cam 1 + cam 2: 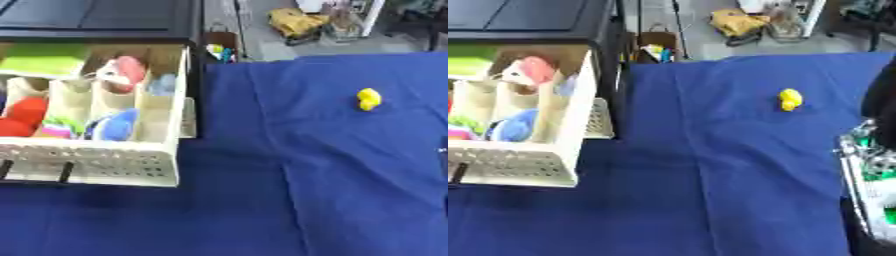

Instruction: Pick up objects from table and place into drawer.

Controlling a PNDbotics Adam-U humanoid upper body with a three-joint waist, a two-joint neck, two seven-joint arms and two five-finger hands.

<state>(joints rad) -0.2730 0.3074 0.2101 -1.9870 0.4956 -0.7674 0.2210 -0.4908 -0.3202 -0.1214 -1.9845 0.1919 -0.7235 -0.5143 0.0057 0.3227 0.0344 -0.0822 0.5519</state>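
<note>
A small yellow object (368,98) lies alone on the blue tablecloth (332,175), right of centre and towards the far side. The drawer (96,165) stands pulled open at the left, with a white perforated divider tray inside. Its compartments hold a green item (42,58), a pink and white toy (122,72), a red item (22,117) and a blue item (118,125). My right arm (870,175), silver with green parts, comes in at the right edge of the right eye view, and a black part (882,97) shows above it, well right of the yellow object. My left hand is out of sight.
A dark cabinet top (96,17) sits above the drawer. Beyond the table's far edge lie a yellow bag (296,22) and other clutter on the floor. The cloth has a fold (280,145) running down its middle.
</note>
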